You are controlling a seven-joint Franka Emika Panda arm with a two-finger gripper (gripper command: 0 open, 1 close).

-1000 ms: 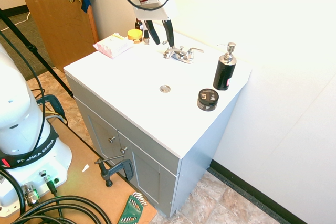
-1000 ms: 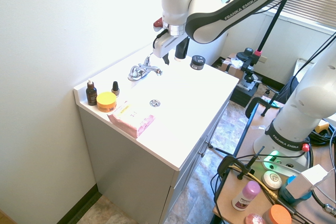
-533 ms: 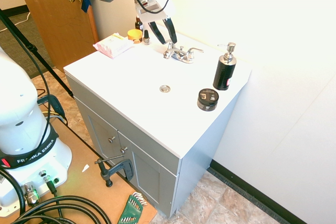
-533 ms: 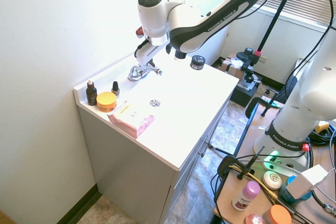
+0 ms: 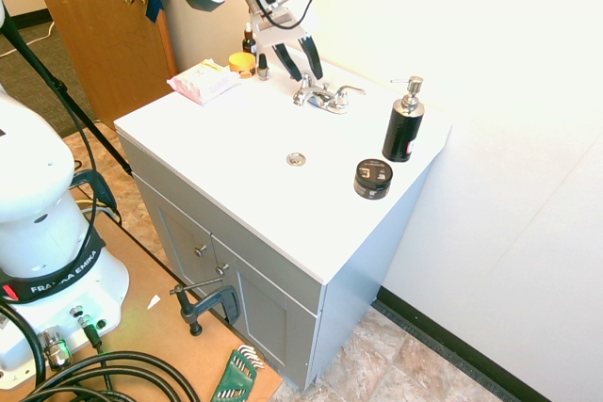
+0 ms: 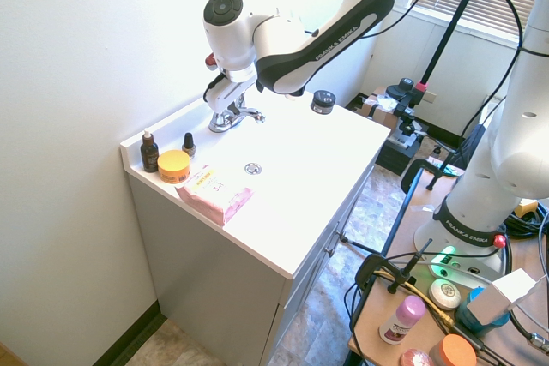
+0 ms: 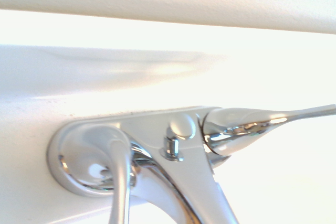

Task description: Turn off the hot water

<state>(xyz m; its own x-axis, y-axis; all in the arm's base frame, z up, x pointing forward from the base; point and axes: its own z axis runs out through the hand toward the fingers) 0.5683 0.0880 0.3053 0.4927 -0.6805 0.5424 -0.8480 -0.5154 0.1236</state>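
Observation:
The chrome two-lever faucet (image 5: pixel 325 97) stands at the back of the white vanity top (image 5: pixel 236 152), close to the wall. No stream of hot water shows. Its control is the small chrome lever (image 5: pixel 303 91) left of the spout. In the wrist view this lever (image 7: pixel 120 174) points toward the camera, while the other lever (image 7: pixel 262 120) sticks out sideways. My gripper (image 5: pixel 306 76) hangs open just above the left lever, its black fingers (image 5: pixel 285 61) pointing down and apart. From the second exterior view the gripper (image 6: pixel 225 102) sits right over the faucet (image 6: pixel 236 116).
A black pump bottle (image 5: pixel 403 123) and a black jar (image 5: pixel 373 178) stand right of the faucet. Left of it are a yellow jar (image 5: pixel 242 62), two dropper bottles (image 5: pixel 263 66) and a pink box (image 5: pixel 203 80). The drain (image 5: pixel 296 158) lies mid-counter. The wall rises directly behind.
The gripper has swung from above the spout toward the wall and the left lever, and dropped lower. It stays open. The faucet levers look unmoved.

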